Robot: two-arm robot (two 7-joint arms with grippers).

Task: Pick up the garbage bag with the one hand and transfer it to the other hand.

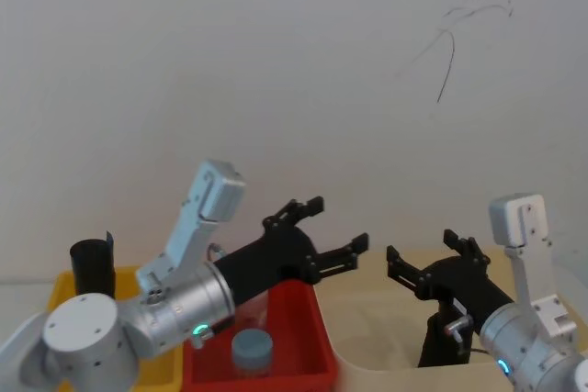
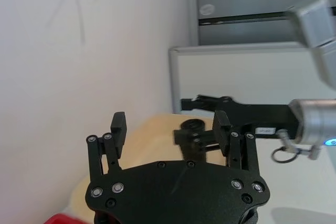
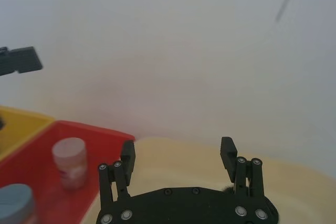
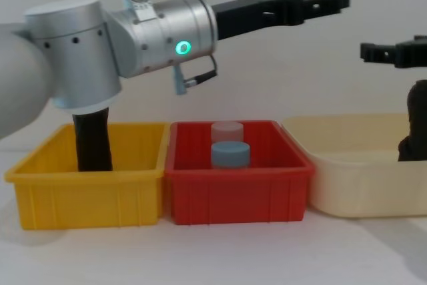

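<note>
You've got the garbage bag (image 4: 93,145), as best I can tell, upright in the yellow bin (image 4: 87,198) left of the red bin (image 4: 233,195). Left gripper (image 1: 338,223) is spread and empty over the red bin's right edge. Right gripper (image 1: 420,247) sits farther right, also spread. White tabletop (image 4: 200,258), white wall (image 1: 276,61) with a dark scrawl (image 1: 450,52).

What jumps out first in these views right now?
Two open, empty claws face each other in mid-air: the left claw reaching across above the red bin, the right claw above the cream bin. The garbage bag stands upright in the yellow bin.
</note>
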